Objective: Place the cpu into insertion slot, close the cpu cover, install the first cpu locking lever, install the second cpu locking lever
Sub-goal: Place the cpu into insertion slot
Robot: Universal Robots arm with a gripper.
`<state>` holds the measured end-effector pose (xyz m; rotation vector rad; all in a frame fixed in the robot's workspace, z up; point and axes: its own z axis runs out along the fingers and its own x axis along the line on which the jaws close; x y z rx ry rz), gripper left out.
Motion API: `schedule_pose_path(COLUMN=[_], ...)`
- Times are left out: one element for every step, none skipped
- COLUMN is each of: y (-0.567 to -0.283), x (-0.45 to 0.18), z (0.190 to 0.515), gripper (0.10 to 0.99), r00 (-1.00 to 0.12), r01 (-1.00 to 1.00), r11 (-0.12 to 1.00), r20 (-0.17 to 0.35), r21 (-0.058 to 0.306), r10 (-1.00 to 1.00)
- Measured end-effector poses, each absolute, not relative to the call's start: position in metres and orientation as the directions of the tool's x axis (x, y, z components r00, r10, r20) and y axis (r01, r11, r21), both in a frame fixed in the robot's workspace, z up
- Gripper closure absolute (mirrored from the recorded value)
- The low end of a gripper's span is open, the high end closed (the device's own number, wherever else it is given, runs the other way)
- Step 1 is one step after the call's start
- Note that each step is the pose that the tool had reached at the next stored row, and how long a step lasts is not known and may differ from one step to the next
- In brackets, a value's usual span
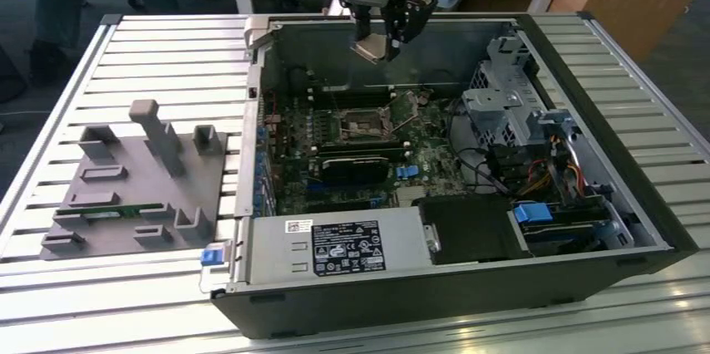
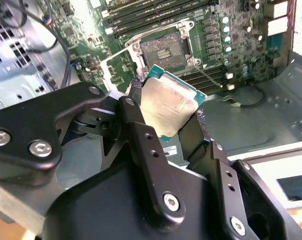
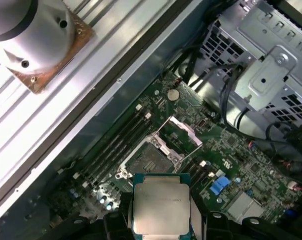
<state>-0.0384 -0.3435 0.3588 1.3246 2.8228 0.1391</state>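
- The cpu (image 2: pixel 165 112) was a flat square chip with a dull silvery top and a green rim. It sat tilted, clamped by two opposite edges in the gripper (image 2: pixel 166 100), whose fingers (image 2: pixel 141 132) were closed only to its width.
- In the exterior view it hung at the upper middle of the frame, over the far wall of the case (image 1: pixel 444 300), well apart from the slot (image 1: pixel 364 127) at mid-frame.
- The first wrist view showed the cover (image 3: pixel 183 132) tipped up beside the slot; the second wrist view showed the grip itself.
- The slot seemed empty, though its dark centre was hard to read.
- Open room lay above the board; a drive cage (image 1: pixel 505 109) stood to the exterior view's right.
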Motion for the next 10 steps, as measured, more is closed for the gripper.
schedule_pose_path(y=[-0.3435, -0.3435, -0.3435, -0.3434, -0.3434, -0.3434, -0.3433, -0.3433, -0.3432, -0.3432], x=[-0.0384, -0.0383, -0.0384, -0.0384, -0.0384, -0.0384, -0.0384, -0.0384, -0.0384, -0.0384], z=[0.3586, 0.3585, 0.3583, 0.3581, 0.3579, 0.3577, 0.3576, 0.3574, 0.3572, 0.3570], gripper=[0.545, 0.545, 0.545, 0.545, 0.545, 0.545, 0.545, 0.545, 0.545, 0.545], r00=[-0.626, -0.614, -0.602, -0.590, -0.578, -0.567, -0.556, -0.545, -0.534, -0.523], r01=[0.777, 0.787, 0.797, 0.805, 0.814, 0.821, 0.829, 0.836, 0.843, 0.850], r11=[0.623, 0.610, 0.598, 0.587, 0.574, 0.563, 0.553, 0.542, 0.531, 0.520], r20=[0.019, 0.019, 0.019, 0.019, 0.019, 0.019, 0.019, 0.019, 0.019, 0.019], r21=[0.089, 0.089, 0.089, 0.089, 0.089, 0.089, 0.089, 0.089, 0.089, 0.089], r10=[0.779, 0.789, 0.799, 0.807, 0.816, 0.824, 0.831, 0.838, 0.845, 0.852])
